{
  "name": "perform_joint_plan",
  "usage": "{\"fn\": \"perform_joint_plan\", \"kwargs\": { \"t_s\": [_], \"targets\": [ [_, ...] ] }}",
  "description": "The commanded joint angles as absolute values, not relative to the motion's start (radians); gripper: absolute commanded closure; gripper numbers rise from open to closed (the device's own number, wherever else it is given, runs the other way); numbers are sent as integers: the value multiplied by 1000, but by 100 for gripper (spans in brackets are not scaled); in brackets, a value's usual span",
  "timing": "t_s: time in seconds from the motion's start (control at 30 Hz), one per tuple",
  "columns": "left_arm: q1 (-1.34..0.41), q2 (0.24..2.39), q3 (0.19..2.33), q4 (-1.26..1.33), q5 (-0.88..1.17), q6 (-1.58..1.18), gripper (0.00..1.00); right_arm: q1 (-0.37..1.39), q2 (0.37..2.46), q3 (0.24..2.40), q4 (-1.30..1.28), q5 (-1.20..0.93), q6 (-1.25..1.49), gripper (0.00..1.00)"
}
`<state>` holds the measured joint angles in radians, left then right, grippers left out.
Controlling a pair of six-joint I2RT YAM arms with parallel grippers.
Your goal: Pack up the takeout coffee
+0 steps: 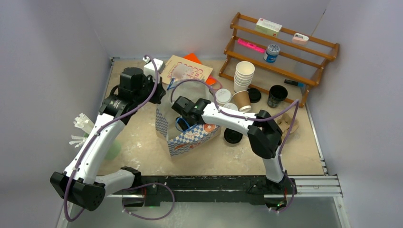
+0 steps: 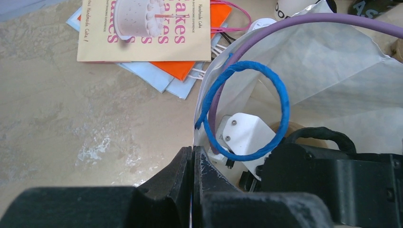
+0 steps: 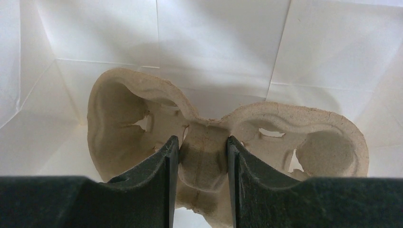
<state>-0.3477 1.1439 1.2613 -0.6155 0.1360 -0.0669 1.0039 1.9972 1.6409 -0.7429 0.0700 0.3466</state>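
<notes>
The left arm (image 1: 97,137) rises from its base and leans toward the paper bag (image 1: 190,138), with its wrist at the far left corner of the bag's mouth. The left gripper (image 2: 192,161) has its jaws pressed together, and the thin white rim of the bag is pinched between them. The right arm (image 1: 228,118) bends at the elbow to the right of the bag and reaches over its rim. The right gripper (image 3: 203,156) is inside the bag, and its two fingers clamp the middle ridge of the cup carrier (image 3: 119,109).
</notes>
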Motion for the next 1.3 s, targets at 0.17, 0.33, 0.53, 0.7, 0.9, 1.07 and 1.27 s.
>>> {"fn": "perform_joint_plan", "kwargs": {
  "t_s": [0.17, 0.33, 0.53, 0.7, 0.9, 1.07, 1.27],
  "targets": [
    [-350, 1104, 1259, -544, 176, -67, 96, 1003, 2041, 1640, -776, 3, 314, 75],
    [-349, 1058, 1310, -655, 202, -84, 61, 1002, 2028, 1639, -760, 14, 330, 75],
    [-350, 891, 1310, -739, 288, -147, 50, 997, 2026, 1653, -755, 27, 337, 75],
    [-349, 836, 1212, -670, 649, -193, 51, 997, 2022, 1652, -748, 29, 342, 75],
    [-350, 866, 1161, -722, 666, -152, 29, 997, 2022, 1661, -746, 23, 348, 75],
    [-351, 897, 1116, -685, 684, -184, 33, 997, 2020, 1662, -747, 20, 351, 75],
    [-355, 902, 1081, -622, 725, -223, 50, 996, 2022, 1661, -748, 20, 352, 75]
  ]
}}
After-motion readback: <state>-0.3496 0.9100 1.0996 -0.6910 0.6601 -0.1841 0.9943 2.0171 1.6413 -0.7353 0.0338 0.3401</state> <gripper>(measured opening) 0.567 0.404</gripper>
